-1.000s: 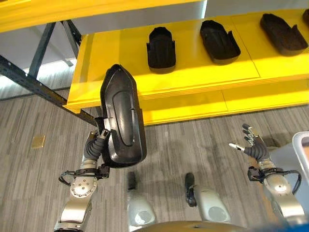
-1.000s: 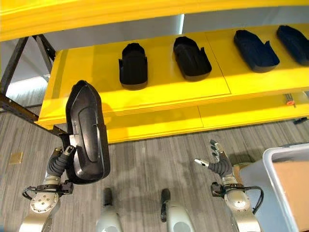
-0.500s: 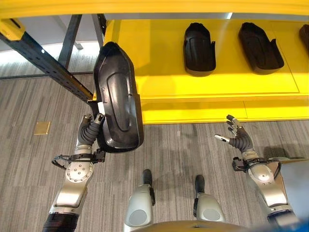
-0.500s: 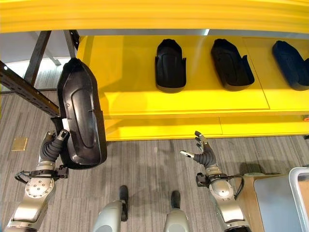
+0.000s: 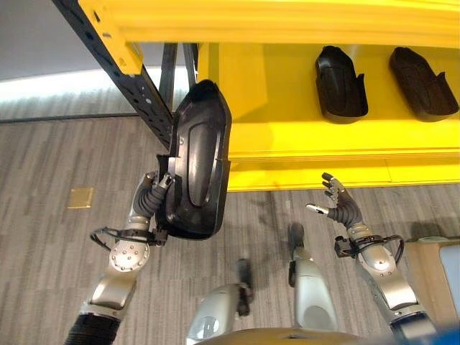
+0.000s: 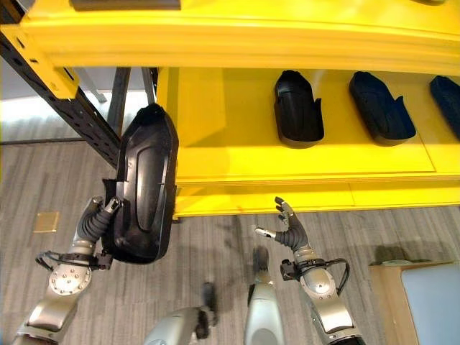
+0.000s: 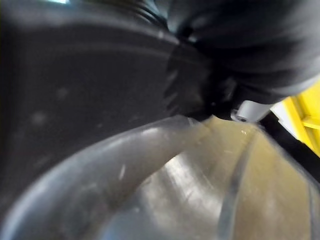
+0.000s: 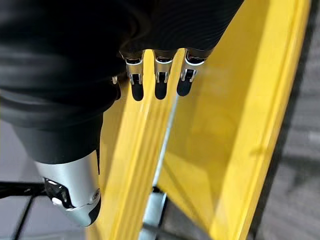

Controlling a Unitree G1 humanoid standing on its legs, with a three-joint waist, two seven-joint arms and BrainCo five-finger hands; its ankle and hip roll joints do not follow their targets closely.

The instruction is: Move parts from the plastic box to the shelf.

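Left eye view: left hand (image 5: 152, 201) grips the left edge of a long black part (image 5: 198, 159), long axis upright, top overlapping the yellow shelf (image 5: 287, 129) front edge beside the dark upright (image 5: 136, 90). Bare shelf lies between this and two placed parts (image 5: 341, 85).

Right eye view: right hand (image 6: 287, 231), fingers spread and empty, hangs below the shelf lip.

Left wrist view: dark part surface (image 7: 75, 90) up close; fingers not legible.

Right wrist view: straight fingers (image 8: 157, 80) before yellow shelf.

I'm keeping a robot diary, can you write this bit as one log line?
left hand: shut on black part, held up | right hand: open, empty | yellow shelf: several parts already there
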